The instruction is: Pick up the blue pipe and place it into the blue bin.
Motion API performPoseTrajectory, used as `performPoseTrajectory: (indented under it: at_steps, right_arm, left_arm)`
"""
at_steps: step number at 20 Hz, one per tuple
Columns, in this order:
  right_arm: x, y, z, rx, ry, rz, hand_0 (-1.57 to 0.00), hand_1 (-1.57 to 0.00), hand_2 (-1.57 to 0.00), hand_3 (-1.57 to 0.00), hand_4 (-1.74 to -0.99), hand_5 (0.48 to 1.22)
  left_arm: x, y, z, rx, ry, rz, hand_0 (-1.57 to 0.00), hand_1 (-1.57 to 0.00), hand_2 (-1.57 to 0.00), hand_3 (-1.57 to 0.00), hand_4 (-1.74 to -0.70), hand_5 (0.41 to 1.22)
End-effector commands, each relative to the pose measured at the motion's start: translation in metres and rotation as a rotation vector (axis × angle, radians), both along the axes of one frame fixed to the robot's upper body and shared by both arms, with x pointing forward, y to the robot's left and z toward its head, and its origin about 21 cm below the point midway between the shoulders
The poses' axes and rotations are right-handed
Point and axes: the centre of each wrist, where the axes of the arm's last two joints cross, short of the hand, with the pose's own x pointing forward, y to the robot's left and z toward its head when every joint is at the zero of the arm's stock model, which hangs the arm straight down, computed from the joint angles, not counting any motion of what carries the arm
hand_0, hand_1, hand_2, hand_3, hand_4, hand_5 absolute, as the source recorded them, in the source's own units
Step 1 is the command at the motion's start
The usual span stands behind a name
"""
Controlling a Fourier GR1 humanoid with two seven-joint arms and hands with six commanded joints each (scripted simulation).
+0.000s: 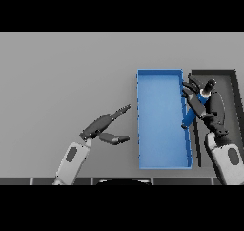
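Pickup done | my right hand point(206, 107) is gripping the blue pipe point(192, 113), fingers curled round it, at the blue bin point(162, 164)'s right wall | release into bin is outstanding | my left hand point(102, 125) is idling, fingers straight, on the table point(62, 77).

Grey table point(66, 72), dark tray point(234, 89) at the right edge, beside the blue container

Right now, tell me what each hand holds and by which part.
The right hand has its fingers curled round the blue pipe near its upper end, at the blue bin's right wall. The left hand holds nothing.
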Motion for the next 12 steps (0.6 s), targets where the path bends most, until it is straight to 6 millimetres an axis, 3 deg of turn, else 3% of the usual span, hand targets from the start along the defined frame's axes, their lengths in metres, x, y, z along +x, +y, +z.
performPoseTrajectory:
  at_steps: [1, 5, 6, 10, 11, 12]
  right_arm:
    - [-0.007, 0.0, -0.008, 0.001, 0.03, -0.028, -1.57, -1.57, -1.57, -1.57, -1.741, 1.221]
    - [-0.021, 0.003, -0.039, -0.004, 0.194, -0.135, -1.57, -1.57, -1.57, -1.52, -1.741, 1.221]
    - [-0.024, 0.006, -0.043, -0.012, 0.222, -0.151, -1.57, -1.57, -1.57, -1.26, -1.741, 1.221]
    - [-0.022, 0.007, -0.065, -0.067, 0.381, -0.229, -1.57, -1.55, -1.57, -0.85, -1.741, 1.221]
    - [-0.02, 0.006, -0.068, -0.068, 0.412, -0.238, -1.46, -1.34, -1.34, -0.79, -1.678, 1.221]
    - [-0.02, 0.006, -0.07, -0.077, 0.435, -0.238, -1.17, -1.07, -1.07, -0.63, -1.592, 1.221]
  left_arm:
    - [-0.002, -0.001, 0.003, -0.004, -0.004, -0.007, 0.0, 0.0, 0.0, 0.0, -0.88, 0.428]
    - [-0.006, -0.004, 0.002, -0.007, 0.003, -0.014, 0.0, 0.0, 0.0, 0.0, -0.89, 0.422]
    - [-0.004, -0.005, 0.001, 0.007, 0.004, -0.011, 0.0, 0.0, 0.0, 0.0, -0.89, 0.42]
    - [-0.004, -0.003, 0.005, 0.014, 0.002, -0.009, 0.0, 0.0, 0.0, 0.0, -0.88, 0.421]
    - [-0.003, -0.001, 0.005, 0.014, 0.003, -0.009, 0.0, 0.0, 0.0, 0.0, -0.88, 0.421]
    - [-0.002, -0.001, 0.006, 0.015, 0.001, -0.009, 0.0, 0.0, 0.0, 0.0, -0.88, 0.422]
